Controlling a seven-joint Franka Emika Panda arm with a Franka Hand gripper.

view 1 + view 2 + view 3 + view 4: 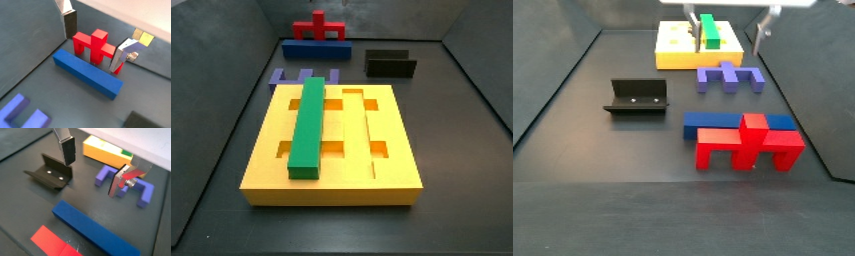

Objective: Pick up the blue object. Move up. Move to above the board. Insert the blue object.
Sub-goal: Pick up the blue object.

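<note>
The blue bar lies flat on the dark floor. It is just beside the red piece, with a small gap between them. Nothing is holding the bar. I think it is waiting there to be picked up, because that is the first step of the job.

Going left to right in a side view, there is first the dark fixture. It stands alone on the floor, well apart from the other pieces. Next come the blue bar and the red piece. Farther back is the purple pronged piece, lying flat near the yellow board. A green bar already sits in one groove of the board. In a side view the groove next to it is empty, so I think the blue bar could go there.

The gripper hangs in the air above the blue bar. Its two silver fingers are spread wide, with nothing between them. I think it is open so it can come down around the bar.

Now the count: one blue bar, one green bar, one red piece, one purple piece, one board, one fixture and one gripper with two fingers.
</note>
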